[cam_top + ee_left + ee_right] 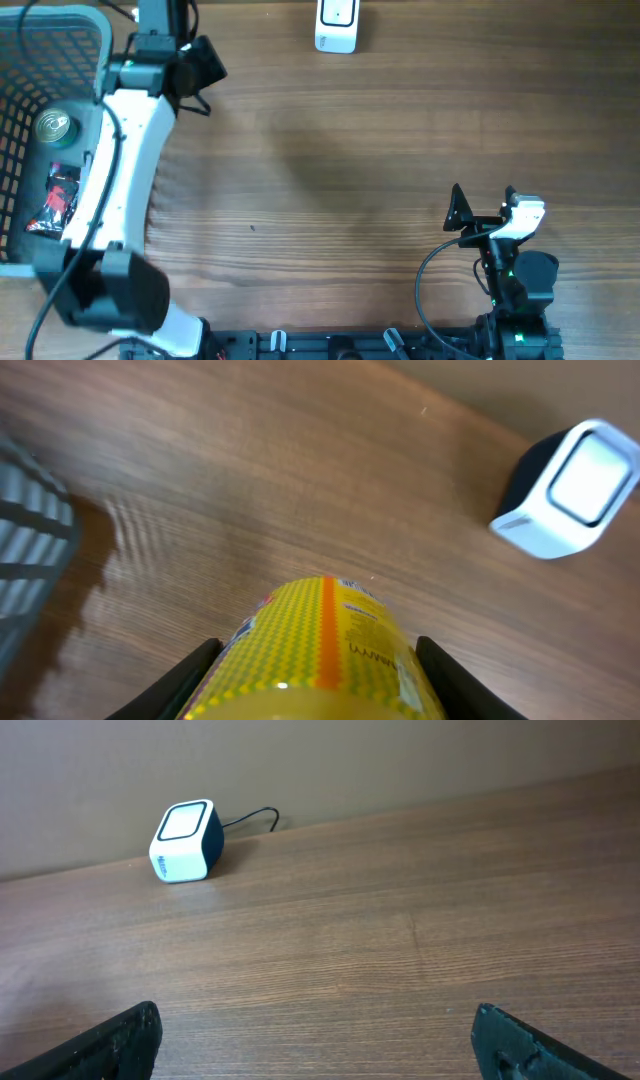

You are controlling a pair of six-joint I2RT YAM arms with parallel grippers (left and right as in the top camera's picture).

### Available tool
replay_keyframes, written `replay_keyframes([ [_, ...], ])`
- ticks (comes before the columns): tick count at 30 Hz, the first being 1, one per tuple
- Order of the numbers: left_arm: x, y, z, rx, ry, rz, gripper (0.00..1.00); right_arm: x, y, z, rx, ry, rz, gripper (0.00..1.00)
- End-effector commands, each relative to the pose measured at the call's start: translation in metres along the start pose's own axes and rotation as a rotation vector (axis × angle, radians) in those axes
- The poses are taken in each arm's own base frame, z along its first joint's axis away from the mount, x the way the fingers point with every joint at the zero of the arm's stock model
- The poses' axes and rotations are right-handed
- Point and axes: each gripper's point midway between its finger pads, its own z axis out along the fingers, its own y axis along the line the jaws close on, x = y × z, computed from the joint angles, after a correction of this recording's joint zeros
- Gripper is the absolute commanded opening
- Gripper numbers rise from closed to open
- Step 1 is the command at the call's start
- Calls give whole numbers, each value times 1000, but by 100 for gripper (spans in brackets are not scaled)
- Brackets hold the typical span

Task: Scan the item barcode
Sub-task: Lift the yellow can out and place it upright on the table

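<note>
My left gripper [316, 685] is shut on the item [320, 650], a round yellow container with a checked label and an orange stripe, held above the wood table. Its barcode is out of view. The white scanner [568, 488] stands ahead and to the right of it. From overhead, the left gripper [196, 68] hangs near the table's far left and the held item is hidden under it. The scanner [337, 26] sits at the far edge. My right gripper [483, 204] stands open and empty near the front right, with the scanner [185, 842] far ahead of it.
A grey wire basket [30, 60] fills the left edge and holds a round can top [55, 126] and a red packet [58, 200]. A corner of the basket [25, 550] shows in the left wrist view. The scanner's cable [250, 818] runs off behind it.
</note>
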Motion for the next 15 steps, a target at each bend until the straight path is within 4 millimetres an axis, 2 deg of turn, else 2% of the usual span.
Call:
replay_keyframes([
  [1, 12, -5, 36, -31, 45, 11, 52, 2, 1, 0, -11, 7, 11, 100],
  [8, 49, 4, 94, -97, 173, 12, 51, 2, 1, 0, -11, 7, 11, 100],
  [12, 68, 8, 113, -125, 229, 25, 51, 2, 1, 0, -11, 7, 7, 100],
  [15, 80, 3, 121, -119, 262, 39, 51, 1, 1, 0, -11, 6, 7, 100],
])
